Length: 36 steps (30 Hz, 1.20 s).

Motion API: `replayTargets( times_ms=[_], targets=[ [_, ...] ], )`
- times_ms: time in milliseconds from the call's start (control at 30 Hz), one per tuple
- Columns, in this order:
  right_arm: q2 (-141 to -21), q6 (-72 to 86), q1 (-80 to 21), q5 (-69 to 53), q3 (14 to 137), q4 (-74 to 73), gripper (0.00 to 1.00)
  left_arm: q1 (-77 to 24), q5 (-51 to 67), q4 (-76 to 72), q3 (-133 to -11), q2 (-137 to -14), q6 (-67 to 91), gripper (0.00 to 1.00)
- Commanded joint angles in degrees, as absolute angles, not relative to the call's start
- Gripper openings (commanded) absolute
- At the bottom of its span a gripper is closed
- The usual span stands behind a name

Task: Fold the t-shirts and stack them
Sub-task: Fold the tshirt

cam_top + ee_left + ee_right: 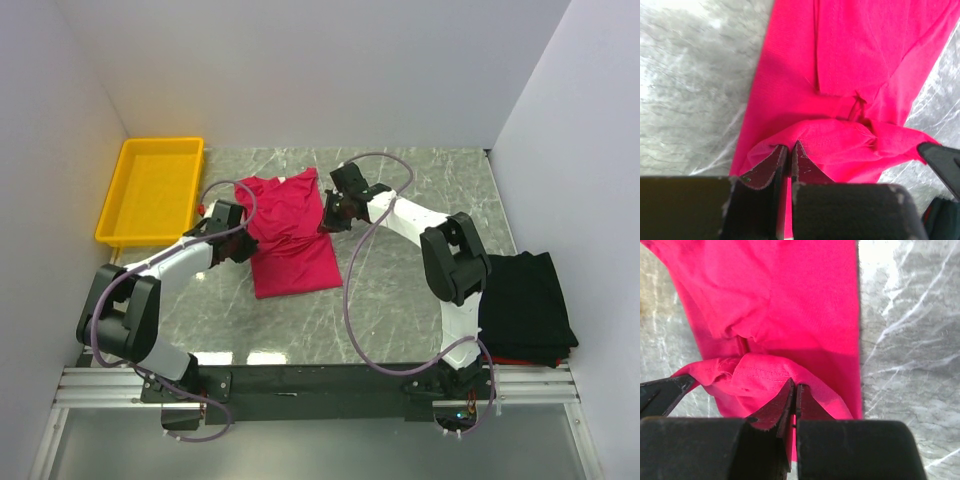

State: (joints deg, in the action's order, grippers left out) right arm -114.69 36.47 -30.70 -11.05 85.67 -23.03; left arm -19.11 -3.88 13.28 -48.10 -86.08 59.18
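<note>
We saw the left gripper [789, 150] clamped on the crimson-pink t-shirt [295, 255]. The right gripper [794, 387] pinched it too

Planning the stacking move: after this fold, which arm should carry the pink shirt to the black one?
Probably the right: the black t-shirt lies folded beside its base, far from the left arm. Both the right gripper and the left gripper are shut on the pink t-shirt.
</note>
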Motion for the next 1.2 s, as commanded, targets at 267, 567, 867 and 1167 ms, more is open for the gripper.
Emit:
replayTargets(
  times_ms=[267,567,867,1167],
  targets=[
    [-116.19,35.51,-29.44,-11.25,90.26,-22.68,0.0,-16.88,-2.55,13.53,-51.59,-85.96,56.87,0.01],
    [-118.39,35.07,-28.65,-12.66,92.02,-22.59,0.0,-16.53,-2.46,15.29,-53.96,-86.92,55.99,0.01],
    [-120.5,32.87,-27.6,-13.18,96.59,-25.13,0.17,-15.29,-1.76,14.59,-54.23,-87.71,54.5,0.32],
    [-112.6,30.68,-28.03,-9.23,91.07,-23.74,0.44,-15.29,2.62,12.22,-52.65,-81.39,53.08,0.54]
  ],
)
